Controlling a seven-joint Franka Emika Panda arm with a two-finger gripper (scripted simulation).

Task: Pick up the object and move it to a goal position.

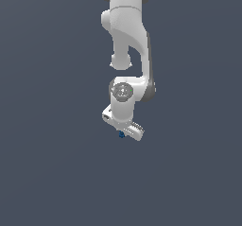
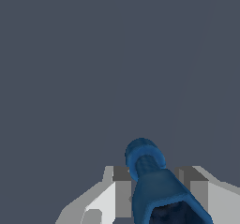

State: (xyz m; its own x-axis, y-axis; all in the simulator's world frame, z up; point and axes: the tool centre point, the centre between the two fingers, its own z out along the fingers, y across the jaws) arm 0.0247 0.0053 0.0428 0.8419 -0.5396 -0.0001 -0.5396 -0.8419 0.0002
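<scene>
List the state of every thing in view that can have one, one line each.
gripper: shut on the blue object, a finger on each side of it.
blue object: held between the gripper's fingers, its rounded end sticking out beyond them; in the exterior view only a small blue bit shows under the gripper.
robot arm: reaching down from the top of the exterior view, wrist bent over the object.

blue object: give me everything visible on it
The blue object is bright blue, smooth and plastic-looking: a rounded, ribbed knob on a narrow neck, widening to a body with a dark hollow end nearest the wrist camera. It sits between the gripper fingers, which flank it closely. In the exterior view it is a tiny blue speck under the white gripper, with nothing else touching it.
</scene>
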